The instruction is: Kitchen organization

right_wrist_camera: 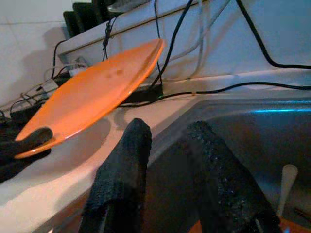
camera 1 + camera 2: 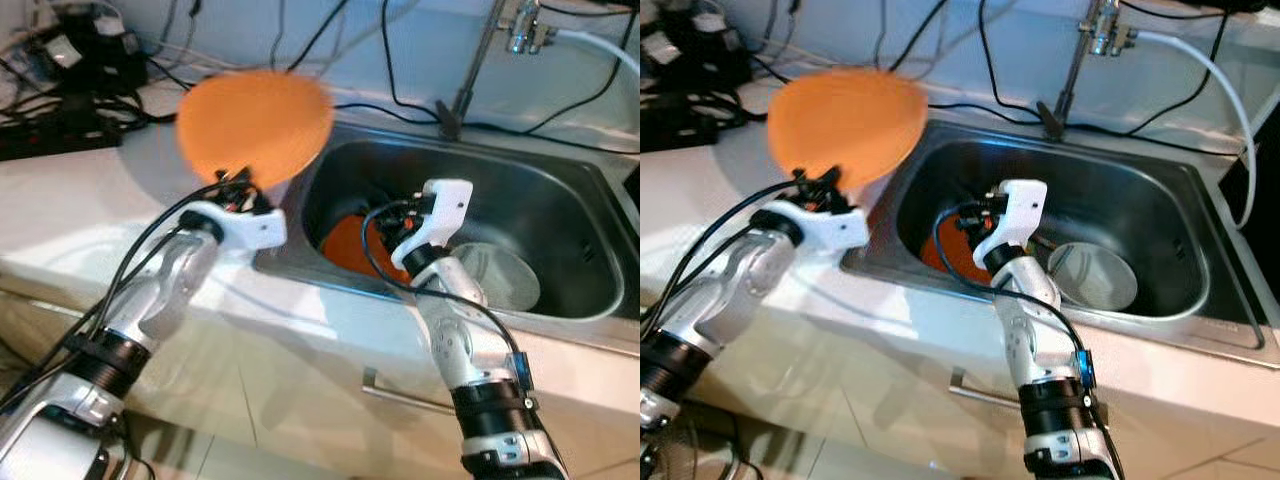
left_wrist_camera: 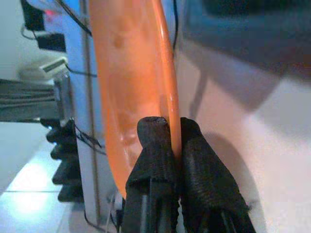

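My left gripper [image 2: 238, 184] is shut on the rim of an orange plate [image 2: 255, 122], holding it tilted in the air over the counter just left of the steel sink [image 2: 570, 200]. In the left wrist view both fingers [image 3: 155, 145] pinch the orange plate [image 3: 141, 73] edge-on. My right gripper [image 1: 167, 160] hovers open above the sink with nothing between its fingers, and its camera sees the lifted plate [image 1: 92, 94]. On the sink floor lie another orange dish [image 2: 350, 245] and a pale round bowl [image 2: 505, 275].
A tap [image 2: 490, 50] stands behind the sink with a white hose [image 2: 1215, 70]. Black cables [image 2: 400, 100] run along the back wall, and power strips and chargers [image 2: 70, 60] crowd the back left counter. Pale counter [image 2: 80, 210] lies to the left.
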Controlling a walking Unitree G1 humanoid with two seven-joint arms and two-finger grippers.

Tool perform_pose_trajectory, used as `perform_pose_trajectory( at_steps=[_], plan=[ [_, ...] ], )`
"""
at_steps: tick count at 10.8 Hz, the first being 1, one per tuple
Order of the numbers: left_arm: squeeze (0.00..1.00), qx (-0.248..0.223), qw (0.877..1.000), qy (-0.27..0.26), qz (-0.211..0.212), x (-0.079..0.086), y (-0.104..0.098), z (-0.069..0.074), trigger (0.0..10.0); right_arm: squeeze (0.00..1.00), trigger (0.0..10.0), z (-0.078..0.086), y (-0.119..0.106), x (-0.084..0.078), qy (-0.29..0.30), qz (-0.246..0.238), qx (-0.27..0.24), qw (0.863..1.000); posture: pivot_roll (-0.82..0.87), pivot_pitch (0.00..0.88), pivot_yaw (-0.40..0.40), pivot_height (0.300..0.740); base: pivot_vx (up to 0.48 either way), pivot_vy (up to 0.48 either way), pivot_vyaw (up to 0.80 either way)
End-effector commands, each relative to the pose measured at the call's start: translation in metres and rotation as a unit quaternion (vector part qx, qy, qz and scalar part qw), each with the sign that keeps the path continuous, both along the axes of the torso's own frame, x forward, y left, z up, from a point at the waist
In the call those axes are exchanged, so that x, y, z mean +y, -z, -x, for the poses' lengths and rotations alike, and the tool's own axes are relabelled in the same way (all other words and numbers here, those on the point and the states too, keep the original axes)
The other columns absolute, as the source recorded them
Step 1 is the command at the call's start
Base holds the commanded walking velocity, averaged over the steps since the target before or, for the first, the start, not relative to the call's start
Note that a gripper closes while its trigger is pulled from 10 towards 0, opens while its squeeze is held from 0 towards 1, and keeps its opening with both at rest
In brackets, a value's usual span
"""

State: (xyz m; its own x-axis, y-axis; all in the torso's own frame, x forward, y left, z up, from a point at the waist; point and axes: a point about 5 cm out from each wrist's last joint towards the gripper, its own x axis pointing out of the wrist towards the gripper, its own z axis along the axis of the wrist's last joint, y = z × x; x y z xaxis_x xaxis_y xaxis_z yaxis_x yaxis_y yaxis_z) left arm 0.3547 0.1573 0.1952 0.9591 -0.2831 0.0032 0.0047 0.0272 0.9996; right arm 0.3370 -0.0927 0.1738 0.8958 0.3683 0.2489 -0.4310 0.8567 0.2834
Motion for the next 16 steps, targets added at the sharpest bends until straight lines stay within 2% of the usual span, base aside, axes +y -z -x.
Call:
perform_pose_trajectory(
  at_steps=[1, 4, 5, 6, 7, 10, 16],
  plan=[
    [0.00, -0.028, 0.999, 0.013, 0.014, -0.006, -0.012, 0.003, 10.0, 1.00, 10.0, -0.002, -0.010, -0.001, 0.000, -0.007, -0.013, 1.000, 0.24, 0.022, -0.057, 0.740, 0.000, 0.000, 0.00],
    [0.00, -0.028, 0.999, 0.021, 0.010, -0.011, -0.013, 0.005, 10.0, 1.00, 10.0, -0.004, -0.022, 0.004, -0.017, -0.050, -0.013, 0.999, 0.24, 0.016, -0.056, 0.740, 0.000, 0.000, 0.00],
    [0.00, -0.029, 0.999, 0.027, 0.010, -0.015, -0.014, 0.007, 10.0, 1.00, 10.0, -0.006, -0.029, 0.005, -0.023, -0.097, -0.003, 0.995, 0.24, 0.010, -0.057, 0.740, 0.000, 0.000, 0.00],
    [0.00, -0.029, 0.999, 0.037, 0.011, -0.020, -0.013, 0.009, 10.0, 0.87, 10.0, -0.006, -0.033, 0.008, -0.032, -0.120, 0.002, 0.992, 0.25, 0.006, -0.058, 0.740, 0.000, 0.000, 0.00],
    [0.00, -0.028, 0.998, 0.049, 0.012, -0.025, -0.013, 0.011, 10.0, 0.00, 10.0, -0.007, -0.036, 0.010, -0.041, -0.137, 0.007, 0.990, 0.25, 0.001, -0.059, 0.740, 0.000, 0.000, 0.00],
    [0.00, -0.027, 0.997, 0.076, 0.016, -0.040, -0.011, 0.017, 10.0, 0.00, 10.0, -0.009, -0.038, 0.015, -0.051, -0.161, 0.025, 0.985, 0.25, 0.000, -0.061, 0.740, 0.000, 0.000, 0.00],
    [0.00, -0.042, 0.992, 0.117, 0.026, -0.056, -0.014, 0.027, 10.0, 0.00, 10.0, -0.011, -0.034, 0.017, -0.050, -0.158, 0.042, 0.985, 0.26, 0.000, -0.066, 0.740, 0.000, 0.000, 0.00]
  ],
)
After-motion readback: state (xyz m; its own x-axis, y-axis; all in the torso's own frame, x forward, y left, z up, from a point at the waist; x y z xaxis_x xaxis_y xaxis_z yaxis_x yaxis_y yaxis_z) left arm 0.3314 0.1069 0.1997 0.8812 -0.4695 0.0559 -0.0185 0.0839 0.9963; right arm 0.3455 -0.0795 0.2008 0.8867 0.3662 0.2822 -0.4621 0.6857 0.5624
